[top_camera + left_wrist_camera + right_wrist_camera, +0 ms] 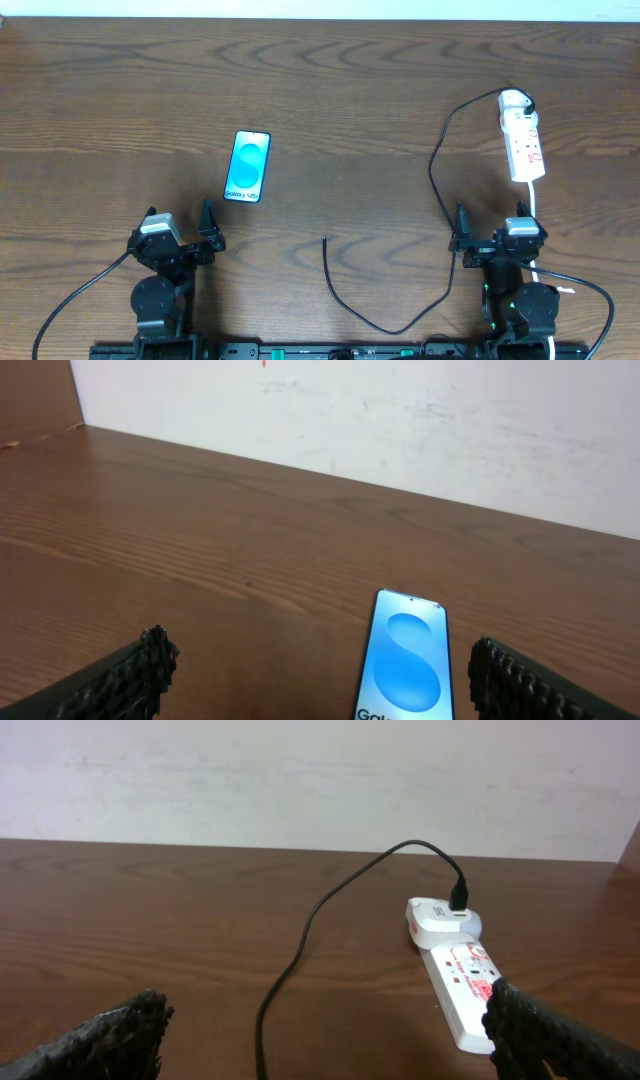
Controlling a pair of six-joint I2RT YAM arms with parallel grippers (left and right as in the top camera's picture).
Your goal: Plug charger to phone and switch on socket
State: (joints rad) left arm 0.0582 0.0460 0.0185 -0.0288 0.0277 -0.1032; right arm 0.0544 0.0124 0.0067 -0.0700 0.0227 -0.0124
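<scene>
The phone (248, 166) lies face up on the table's left half, its blue screen lit; in the left wrist view the phone (405, 660) sits just ahead, toward the right finger. My left gripper (180, 225) (320, 675) hovers near the front edge, open and empty. The white socket (522, 140) (460, 980) lies at the far right. The white charger (435, 185) (300, 945) is plugged into the socket's far end, and its cable loops down to a free tip (324, 238) at mid-table. My right gripper (492, 228) (325, 1035) is open and empty, just short of the socket.
The socket's thick white cord (535, 200) runs toward the front edge past my right arm. A pale wall (300, 770) stands behind the wooden table (330, 80).
</scene>
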